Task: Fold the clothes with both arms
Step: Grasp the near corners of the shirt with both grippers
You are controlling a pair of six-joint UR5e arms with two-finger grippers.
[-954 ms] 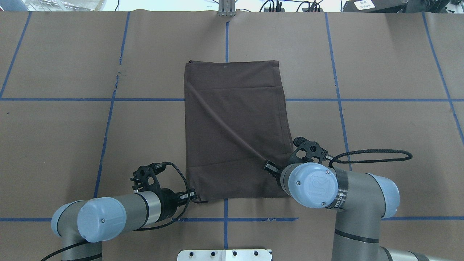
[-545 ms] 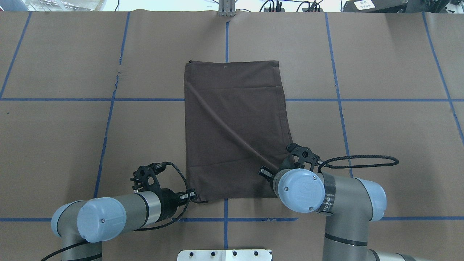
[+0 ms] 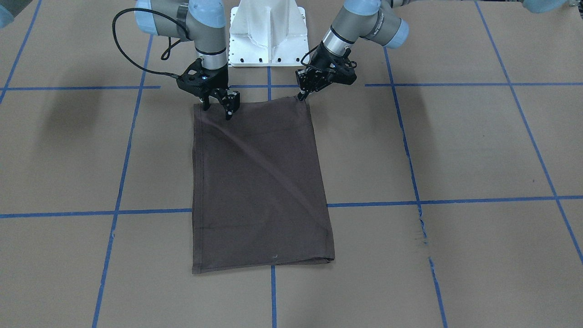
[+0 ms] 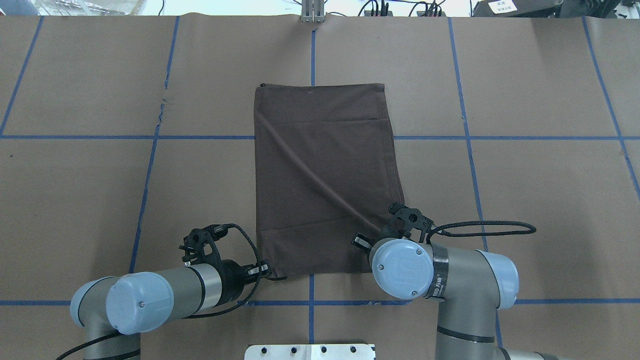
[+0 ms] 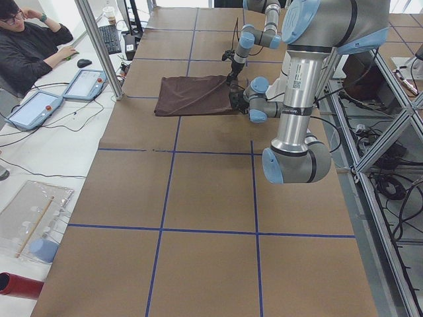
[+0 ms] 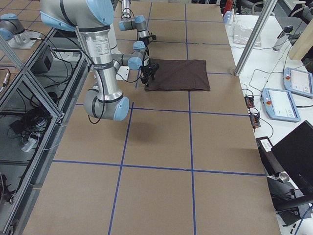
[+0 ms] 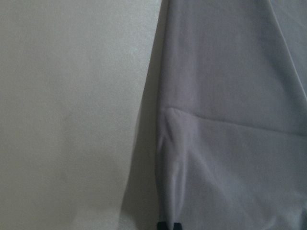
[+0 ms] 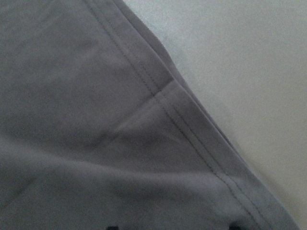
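Note:
The dark brown T-shirt (image 4: 320, 165) lies folded into a flat rectangle in the middle of the table, with a diagonal crease across it. My left gripper (image 3: 301, 96) is shut on the shirt's near corner on my left side. In the left wrist view its tips meet at the bottom edge, and the fabric (image 7: 240, 120) puckers toward them. My right gripper (image 3: 217, 109) stands open over the other near corner, both fingers over the fabric, inside the hem. The right wrist view shows the stitched hem (image 8: 192, 129) to the right of two widely spread tips.
Brown paper with blue tape lines (image 4: 312, 302) covers the table. The white pedestal base (image 3: 268, 32) stands just behind the shirt's near edge. The paper has a small tear (image 3: 421, 223). A person (image 5: 26, 46) sits beyond the far edge beside tablets (image 6: 293, 81).
My right arm has moved inward from the shirt's right edge and slightly toward the robot's base, at the near corner. The left arm and the shirt have stayed still.

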